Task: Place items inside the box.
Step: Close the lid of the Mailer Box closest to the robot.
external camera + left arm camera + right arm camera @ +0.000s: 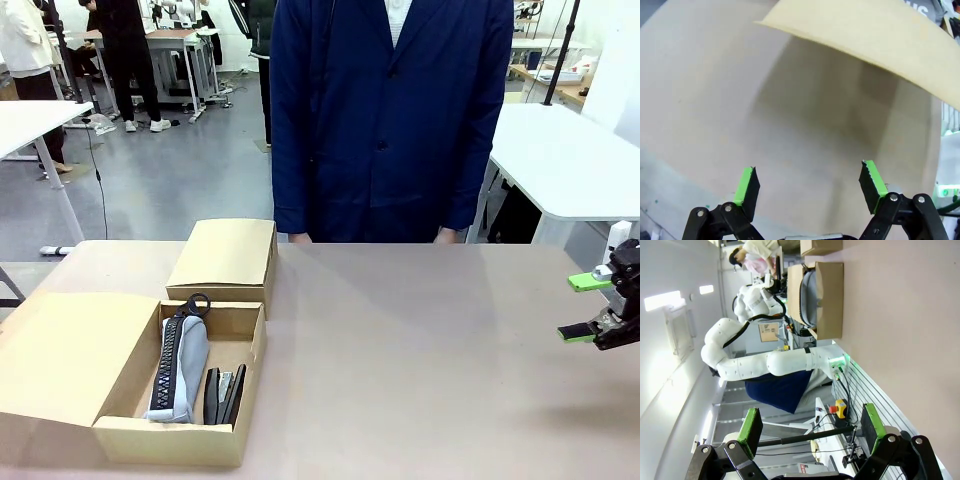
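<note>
Inside open cardboard box [130,440]: grey pencil case [182,368], black stapler [224,396]

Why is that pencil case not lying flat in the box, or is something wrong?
Nothing looks wrong. The grey pencil case leans on its edge against the box wall, zip upward, beside the black stapler. Nothing spilled or damaged.

At the lower left of the front frame an open box [180,440] sits on the worktop [420,350], holding a pencil case [180,375] with a stapler [224,396] to its right. A closed box [225,255] lies just behind it. A person [385,120] stands beyond the far edge.
</note>
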Available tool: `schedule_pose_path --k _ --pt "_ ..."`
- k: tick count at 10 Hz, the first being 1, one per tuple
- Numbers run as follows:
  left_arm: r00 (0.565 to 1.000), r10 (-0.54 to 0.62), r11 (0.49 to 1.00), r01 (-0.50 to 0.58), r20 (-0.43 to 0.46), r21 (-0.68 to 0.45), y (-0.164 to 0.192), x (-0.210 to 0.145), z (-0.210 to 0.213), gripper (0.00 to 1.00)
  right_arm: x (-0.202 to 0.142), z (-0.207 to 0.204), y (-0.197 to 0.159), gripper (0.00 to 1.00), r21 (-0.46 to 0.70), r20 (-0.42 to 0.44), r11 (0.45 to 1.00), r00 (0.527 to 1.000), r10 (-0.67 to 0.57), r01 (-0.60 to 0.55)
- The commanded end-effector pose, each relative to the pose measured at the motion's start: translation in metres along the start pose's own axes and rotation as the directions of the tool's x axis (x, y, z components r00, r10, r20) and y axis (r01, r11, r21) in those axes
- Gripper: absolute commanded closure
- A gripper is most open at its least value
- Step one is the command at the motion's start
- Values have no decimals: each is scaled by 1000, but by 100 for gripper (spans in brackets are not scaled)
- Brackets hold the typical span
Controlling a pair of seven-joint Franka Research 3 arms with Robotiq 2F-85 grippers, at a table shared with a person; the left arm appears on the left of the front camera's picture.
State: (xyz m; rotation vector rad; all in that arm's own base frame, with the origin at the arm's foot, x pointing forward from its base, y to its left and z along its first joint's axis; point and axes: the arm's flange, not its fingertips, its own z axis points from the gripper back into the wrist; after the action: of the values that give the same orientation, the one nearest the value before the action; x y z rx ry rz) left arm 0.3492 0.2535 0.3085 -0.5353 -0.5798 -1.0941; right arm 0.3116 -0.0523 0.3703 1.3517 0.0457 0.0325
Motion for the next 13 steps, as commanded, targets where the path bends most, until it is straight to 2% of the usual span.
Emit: schedule_pose_path --k 1,3,5,7,9,11,12,13 --pt "999 -19 998 21 26 -66 -11 10 -16 0 0 1 6 0 16 5 1000 1000 -17 17" --pt "996 -56 983 66 67 -170 -28 20 -44 0 0 1 6 0 16 5 1000 1000 -17 17" --pt "975 -55 963 109 216 -247 -41 31 -62 0 0 1 6 0 16 5 1000 1000 -17 17" --pt "913 -5 961 116 408 -249 -46 42 -53 0 0 1 6 0 16 5 1000 1000 -17 17" --pt "831 9 951 165 556 -263 -62 59 -40 0 0 1 6 0 16 5 1000 1000 -17 17" --pt "765 -22 929 253 644 -269 -85 88 -47 0 0 1 6 0 16 5 1000 1000 -17 17" --pt "752 -16 909 285 659 -303 -92 105 -64 0 0 1 6 0 16 5 1000 1000 -17 17" --pt "752 -41 913 296 658 -281 -100 124 -82 0 0 1 6 0 16 5 1000 1000 -17 17"
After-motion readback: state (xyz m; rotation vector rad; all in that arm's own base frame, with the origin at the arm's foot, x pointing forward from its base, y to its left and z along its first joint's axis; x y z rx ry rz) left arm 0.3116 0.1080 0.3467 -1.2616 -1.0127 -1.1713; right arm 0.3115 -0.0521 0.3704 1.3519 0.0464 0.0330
